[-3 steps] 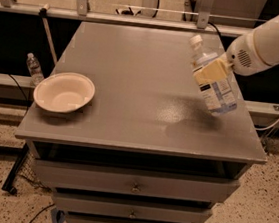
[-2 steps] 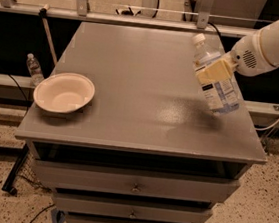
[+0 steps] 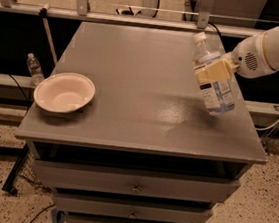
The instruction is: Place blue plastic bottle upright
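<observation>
Blue plastic bottle [image 3: 223, 101] tilted over right side of table [image 3: 132, 82], gripper [image 3: 213, 71] clamped round its middle, label [image 3: 214, 92] text unreadable

No word, brand or number can be read anywhere. The only printed thing is the label [image 3: 215, 93] on the blue plastic bottle [image 3: 205, 51], white and blue with a dark panel, its print too small to make out. The end effector [image 3: 214, 72] is clamped around that bottle's middle, over the right side of the surface [image 3: 132, 82], with the bottle tilted.
</observation>
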